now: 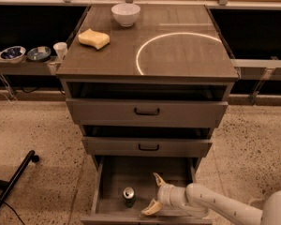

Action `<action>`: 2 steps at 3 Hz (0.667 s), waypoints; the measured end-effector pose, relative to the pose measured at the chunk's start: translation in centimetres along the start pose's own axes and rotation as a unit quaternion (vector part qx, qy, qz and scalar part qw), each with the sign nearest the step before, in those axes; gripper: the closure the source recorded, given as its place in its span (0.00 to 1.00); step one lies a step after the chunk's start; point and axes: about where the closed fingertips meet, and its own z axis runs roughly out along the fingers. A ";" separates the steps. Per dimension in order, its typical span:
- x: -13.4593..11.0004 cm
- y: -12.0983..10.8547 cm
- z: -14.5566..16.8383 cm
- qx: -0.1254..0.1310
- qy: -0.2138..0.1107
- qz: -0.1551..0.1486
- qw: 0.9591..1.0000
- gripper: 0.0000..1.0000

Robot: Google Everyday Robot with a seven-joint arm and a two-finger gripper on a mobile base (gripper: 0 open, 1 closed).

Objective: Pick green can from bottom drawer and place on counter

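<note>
The green can [129,197] stands upright in the open bottom drawer [140,172], below the desk's [178,60] front edge. The hand [152,194] sits just right of it, spread wide and holding nothing. I'd say this is the reaching step. Next it must slide around the can and close.
</note>
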 end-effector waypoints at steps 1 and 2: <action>0.1 0.9 3.1 -0.019 0.003 0.000 1.000 0.00; -0.2 1.8 6.0 -0.047 -0.010 0.006 0.999 0.00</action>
